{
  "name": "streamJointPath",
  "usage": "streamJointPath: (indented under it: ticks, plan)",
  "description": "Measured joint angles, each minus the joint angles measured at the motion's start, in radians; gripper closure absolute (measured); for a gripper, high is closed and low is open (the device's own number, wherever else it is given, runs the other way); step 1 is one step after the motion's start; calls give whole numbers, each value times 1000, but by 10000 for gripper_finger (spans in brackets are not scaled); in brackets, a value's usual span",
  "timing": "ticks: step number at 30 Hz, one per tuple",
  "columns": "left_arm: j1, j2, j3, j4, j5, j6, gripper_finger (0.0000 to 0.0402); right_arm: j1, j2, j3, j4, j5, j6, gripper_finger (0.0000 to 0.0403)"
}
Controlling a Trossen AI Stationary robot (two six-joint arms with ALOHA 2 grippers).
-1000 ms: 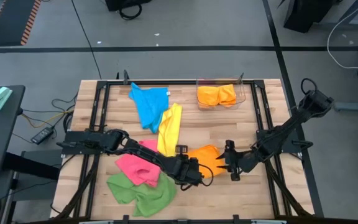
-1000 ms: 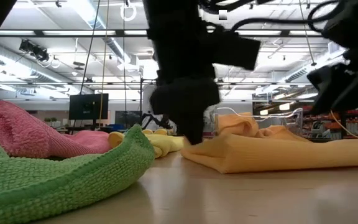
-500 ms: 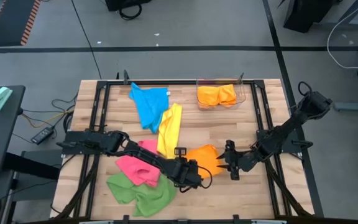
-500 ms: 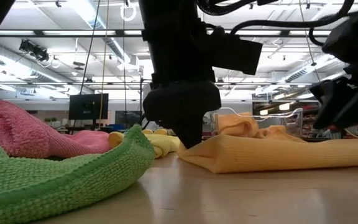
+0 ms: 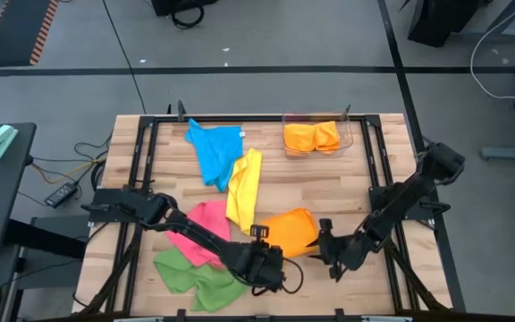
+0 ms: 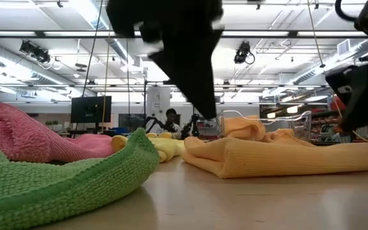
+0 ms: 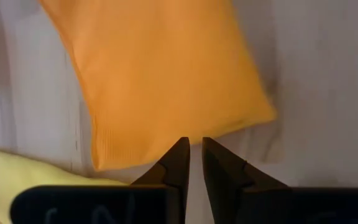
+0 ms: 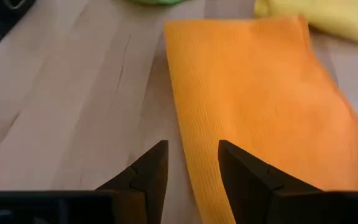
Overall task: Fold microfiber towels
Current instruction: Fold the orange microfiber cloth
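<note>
Wooden table carries the towels, with the folded orange towel as landmark near the front middle. Left hand hangs just off the orange towel's front-left corner, fingers nearly closed with a thin gap, gripping nothing; the towel edge sits just beyond the tips. Right hand sits just beside the orange towel's front-right edge, fingers parted and empty, the towel edge between and ahead of them. Yellow towel lies behind-left of the orange towel, touching it; pink towel to its left; green towel front-left; blue towel farther behind. Clear bin with more orange cloth sits well behind. Versus a second ago: both hands have pulled back toward the table's front edge, off the orange towel, and the left hand has narrowed.
</note>
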Motion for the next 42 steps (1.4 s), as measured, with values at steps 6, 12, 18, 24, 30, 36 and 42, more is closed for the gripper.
streamJointPath:
  ticks: [6,12,18,24,30,36,42]
  plan:
    - [-31,-1,79,-24,1,-3,355,-44,112,142,4,116,-9,266]
    - [-66,-1,140,-21,3,-38,358,-155,170,236,-53,109,170,274]
    - [-94,-1,151,-31,108,-101,355,-244,224,254,-187,9,264,274]
    - [-116,-1,154,-30,121,-109,363,-293,259,253,-167,-79,114,274]
    - [-127,-3,190,-28,120,-92,373,-325,258,257,-149,-342,-314,274]
    - [-119,-3,207,-28,120,-69,377,-324,235,261,-174,-505,-589,274]
    - [-110,-3,207,-34,120,-56,373,-285,101,298,-300,-471,-522,274]
